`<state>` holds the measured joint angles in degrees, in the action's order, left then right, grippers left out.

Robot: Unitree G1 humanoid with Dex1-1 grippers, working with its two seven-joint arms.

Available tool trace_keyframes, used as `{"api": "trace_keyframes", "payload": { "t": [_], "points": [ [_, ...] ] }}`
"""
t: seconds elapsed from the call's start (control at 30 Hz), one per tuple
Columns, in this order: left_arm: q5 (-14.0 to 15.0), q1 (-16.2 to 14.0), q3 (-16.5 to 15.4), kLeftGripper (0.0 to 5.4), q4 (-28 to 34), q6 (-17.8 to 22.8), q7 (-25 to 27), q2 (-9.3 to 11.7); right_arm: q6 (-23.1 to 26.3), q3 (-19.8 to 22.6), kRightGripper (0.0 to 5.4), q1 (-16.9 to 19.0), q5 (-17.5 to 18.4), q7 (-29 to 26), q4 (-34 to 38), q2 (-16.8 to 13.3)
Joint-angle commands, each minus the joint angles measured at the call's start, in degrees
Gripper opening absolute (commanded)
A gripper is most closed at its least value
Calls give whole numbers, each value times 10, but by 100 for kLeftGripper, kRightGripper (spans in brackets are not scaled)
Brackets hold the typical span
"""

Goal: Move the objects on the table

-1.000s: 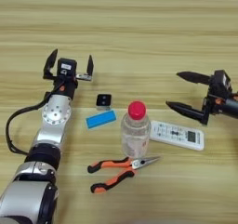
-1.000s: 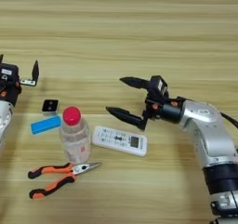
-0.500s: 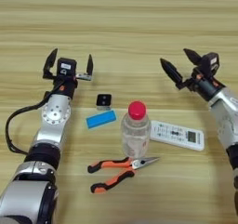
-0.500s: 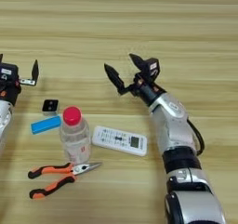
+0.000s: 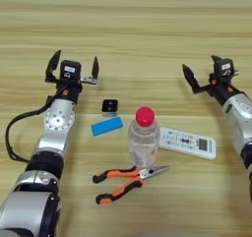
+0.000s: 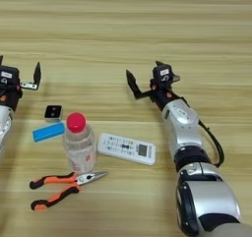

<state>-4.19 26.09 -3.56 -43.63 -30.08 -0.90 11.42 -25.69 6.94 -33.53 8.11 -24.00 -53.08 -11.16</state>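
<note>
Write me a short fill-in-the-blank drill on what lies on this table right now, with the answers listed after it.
1. The bottle has a ___ cap.
2. The black cube lies just above the ___ block.
3. The pliers have orange-and-___ handles.
4. Both the left gripper and the right gripper are ___ and hold nothing.

Answers: red; blue; black; open

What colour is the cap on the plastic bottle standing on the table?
Red. The cap tops the clear bottle; it shows best in the left eye view.

Left pincer (image 6: 18, 77) cropped by right eye view's left border, one finger gone; remote control (image 5: 187, 142) buttons too small to read
</note>
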Motion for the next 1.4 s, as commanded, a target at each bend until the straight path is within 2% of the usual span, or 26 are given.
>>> {"api": "trace_keyframes", "payload": {
  "t": [0.03,0.17,0.37,0.5,0.9,1.07,1.17,1.3,1.4],
  "points": [
    [-4,1,3,540,-2,2,2,1,-12,7,538,-21,-10,23,-20,-10],
    [-4,0,3,540,-1,2,1,1,-22,11,538,-22,-13,44,-22,-11],
    [-5,-1,3,540,3,1,0,2,-52,-3,538,-15,-47,83,-17,-15],
    [-4,-2,3,540,4,1,0,2,-66,2,538,-11,-58,127,-16,-12],
    [-1,-5,4,540,10,8,9,2,-69,5,538,-15,-55,130,-24,-15],
    [23,-13,4,540,26,25,55,0,-68,3,538,-14,-57,130,-22,-14],
    [58,-25,9,540,55,47,117,-6,-67,3,538,-15,-57,130,-24,-14],
    [110,-51,27,540,100,106,217,-20,-68,2,538,-16,-58,130,-26,-14],
    [130,-70,43,540,132,153,266,-24,-69,1,538,-16,-59,130,-27,-14]
  ]
}}
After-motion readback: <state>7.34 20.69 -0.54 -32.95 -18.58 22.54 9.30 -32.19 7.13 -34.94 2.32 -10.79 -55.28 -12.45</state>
